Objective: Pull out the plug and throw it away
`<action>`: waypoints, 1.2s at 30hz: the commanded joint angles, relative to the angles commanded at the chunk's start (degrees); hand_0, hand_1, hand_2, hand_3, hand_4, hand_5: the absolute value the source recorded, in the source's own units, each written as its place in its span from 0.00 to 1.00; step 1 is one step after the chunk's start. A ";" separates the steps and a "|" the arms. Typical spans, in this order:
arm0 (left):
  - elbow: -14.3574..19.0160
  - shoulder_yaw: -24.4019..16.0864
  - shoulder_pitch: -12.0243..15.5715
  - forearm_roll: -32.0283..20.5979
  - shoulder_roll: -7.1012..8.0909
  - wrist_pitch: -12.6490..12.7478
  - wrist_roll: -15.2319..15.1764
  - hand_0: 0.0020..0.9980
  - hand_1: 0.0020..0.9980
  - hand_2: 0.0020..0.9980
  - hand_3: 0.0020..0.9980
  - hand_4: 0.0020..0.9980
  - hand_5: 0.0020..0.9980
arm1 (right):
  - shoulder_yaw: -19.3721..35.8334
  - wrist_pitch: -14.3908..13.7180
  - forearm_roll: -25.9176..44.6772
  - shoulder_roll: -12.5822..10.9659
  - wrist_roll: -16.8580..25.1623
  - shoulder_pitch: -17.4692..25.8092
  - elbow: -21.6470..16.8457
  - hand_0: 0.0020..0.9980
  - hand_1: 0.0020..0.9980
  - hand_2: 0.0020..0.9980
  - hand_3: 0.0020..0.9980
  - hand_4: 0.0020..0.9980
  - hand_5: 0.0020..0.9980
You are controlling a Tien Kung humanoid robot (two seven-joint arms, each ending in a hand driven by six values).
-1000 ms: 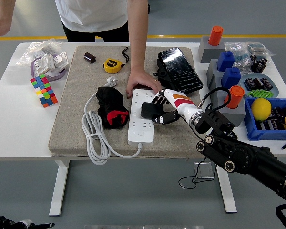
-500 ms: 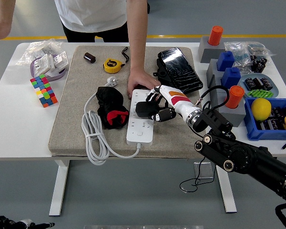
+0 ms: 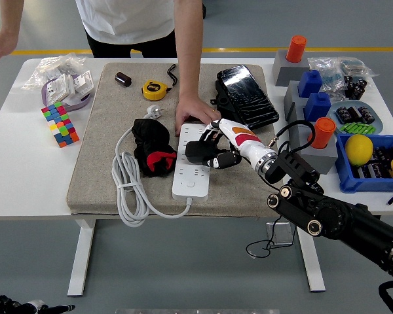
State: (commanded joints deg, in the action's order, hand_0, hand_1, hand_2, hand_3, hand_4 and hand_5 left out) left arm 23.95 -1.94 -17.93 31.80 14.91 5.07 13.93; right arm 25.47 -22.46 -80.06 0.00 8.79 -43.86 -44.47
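Gripping the black plug (image 3: 198,152), the right hand (image 3: 216,149) has its fingers curled round the plug body where it sits on the white power strip (image 3: 191,167), on the grey mat (image 3: 105,163) near the middle of the bench (image 3: 19,170). A person's hand (image 3: 193,112) presses on the strip's far end, apparently to steady it. The plug looks rigid, light and smooth-sided, so it is probably best taken across its two broad sides, close to the strip, and drawn straight out; a tilted pull might jam the pins. The strip itself seems light enough to lift unless held down. Its white cord (image 3: 128,190) lies coiled toward the bench's near edge.
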 joint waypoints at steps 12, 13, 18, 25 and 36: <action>0.03 -0.13 0.24 0.31 0.02 -0.06 0.11 0.53 0.67 0.69 0.67 0.84 0.71 | 5.20 -0.18 3.72 0.00 1.85 2.11 -4.14 0.01 0.12 0.23 0.50 0.92 0.00; 0.05 -0.05 0.19 0.18 0.02 -0.03 0.03 0.53 0.67 0.69 0.67 0.84 0.71 | 5.80 0.04 3.41 0.00 1.67 2.44 -4.79 0.01 0.12 0.22 0.50 0.93 0.00; 0.02 0.15 -0.06 -0.09 -0.05 0.07 -0.14 0.53 0.67 0.69 0.67 0.84 0.71 | 9.70 2.07 -0.11 -1.15 -0.20 4.29 -7.30 0.01 0.12 0.22 0.50 0.93 0.00; -0.18 0.14 0.30 -0.26 -0.27 0.13 -0.05 0.53 0.67 0.69 0.67 0.84 0.70 | 15.98 4.15 -6.81 -4.11 -3.20 7.19 -7.52 0.12 0.21 0.31 0.52 0.94 0.00; -0.13 0.93 0.14 -1.40 -0.60 0.42 -0.67 0.53 0.67 0.69 0.67 0.84 0.70 | 18.93 9.69 -8.62 -5.73 -5.90 9.97 -7.65 0.21 0.36 0.42 0.54 0.97 0.04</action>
State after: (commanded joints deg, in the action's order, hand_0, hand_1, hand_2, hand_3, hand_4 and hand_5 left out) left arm 23.82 -1.01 -17.79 30.39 14.32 5.49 13.26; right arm 44.40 -12.77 -88.68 -5.73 2.88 -33.89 -52.12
